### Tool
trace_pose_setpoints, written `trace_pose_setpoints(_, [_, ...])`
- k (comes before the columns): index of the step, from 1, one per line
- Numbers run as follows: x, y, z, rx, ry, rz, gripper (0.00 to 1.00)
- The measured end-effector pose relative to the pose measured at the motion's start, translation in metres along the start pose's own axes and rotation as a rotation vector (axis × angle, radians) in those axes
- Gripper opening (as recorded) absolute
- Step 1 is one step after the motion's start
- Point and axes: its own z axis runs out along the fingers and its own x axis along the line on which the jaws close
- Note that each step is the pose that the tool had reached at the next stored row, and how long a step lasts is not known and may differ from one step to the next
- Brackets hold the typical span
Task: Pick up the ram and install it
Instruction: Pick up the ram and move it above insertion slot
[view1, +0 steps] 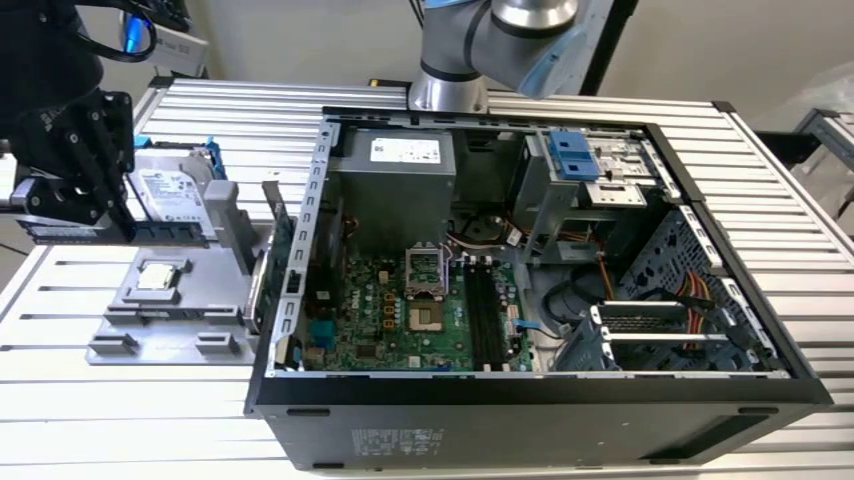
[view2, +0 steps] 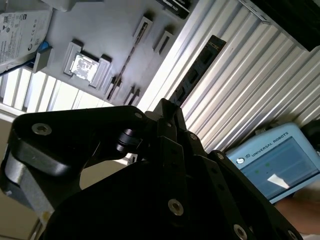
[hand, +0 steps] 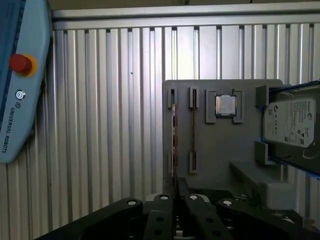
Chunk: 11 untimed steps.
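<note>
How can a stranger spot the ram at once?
Beside the open computer case, on the exterior view's left, a black pincer hangs by the grey fixture plate. The ram is the long thin stick it grips, unlike the broad hard drive and small square chip.

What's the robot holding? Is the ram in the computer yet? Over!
Gripper shut on the ram, beside the tray. Ram not yet in the computer. Hard drive close by the gripper.

The arm (view1: 518, 30) bends over to the exterior view's left. Its black pincer (hand: 175, 199) is closed tight, pinching the thin ram (hand: 175, 150) near its middle.
</note>
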Motion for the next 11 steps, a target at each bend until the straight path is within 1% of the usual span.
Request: trace_pose_setpoints(11, [-0.0001, -0.0052, -0.0001, 0.0000, 0.0000, 0.000, 0.00])
